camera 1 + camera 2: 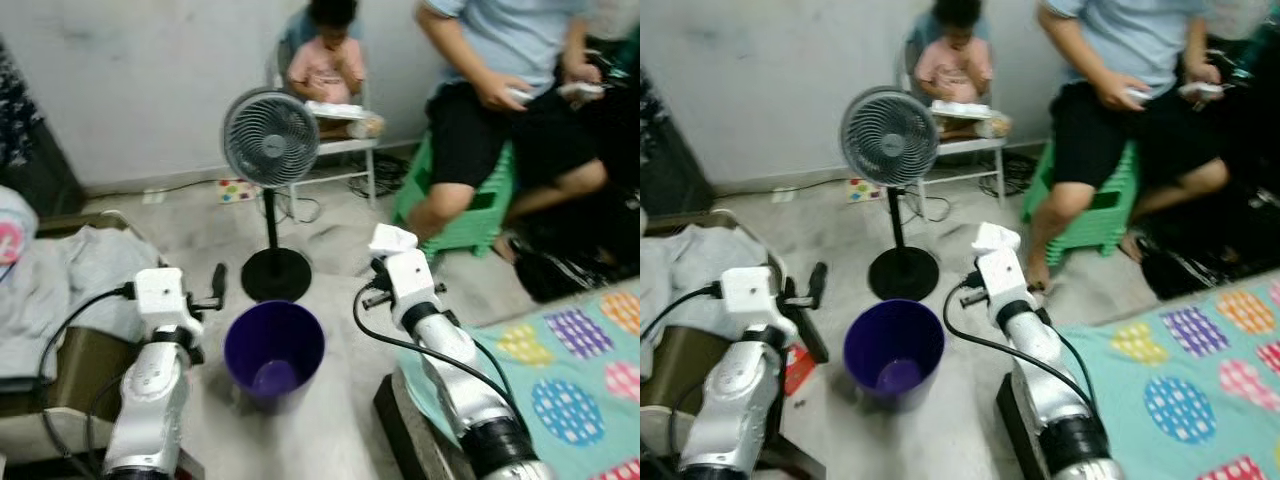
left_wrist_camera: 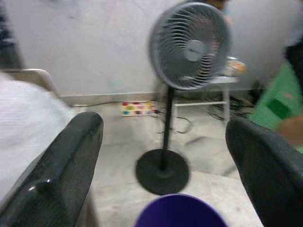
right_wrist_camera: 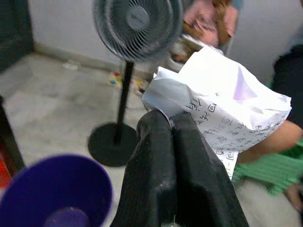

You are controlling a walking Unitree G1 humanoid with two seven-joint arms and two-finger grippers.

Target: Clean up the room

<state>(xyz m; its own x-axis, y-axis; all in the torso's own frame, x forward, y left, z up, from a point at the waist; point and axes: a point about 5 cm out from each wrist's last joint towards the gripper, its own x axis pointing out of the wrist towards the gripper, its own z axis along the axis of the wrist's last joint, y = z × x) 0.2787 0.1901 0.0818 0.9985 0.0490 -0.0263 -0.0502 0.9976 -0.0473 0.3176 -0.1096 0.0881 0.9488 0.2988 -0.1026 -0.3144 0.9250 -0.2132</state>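
A purple bin (image 1: 273,356) stands open on the floor between my two arms. My right gripper (image 3: 171,124) is shut on a crumpled white paper (image 3: 222,111) with printed characters; in the left eye view the white paper (image 1: 392,239) is held above the floor to the right of the bin. My left gripper (image 2: 165,142) is open with nothing between its fingers (image 1: 217,283), just left of the bin's rim and pointing toward the fan.
A grey pedestal fan (image 1: 270,138) stands right behind the bin. A person on a green stool (image 1: 470,210) and another on a white chair (image 1: 345,145) sit at the back. A patterned mat (image 1: 575,370) lies at right, grey cloth (image 1: 60,280) at left.
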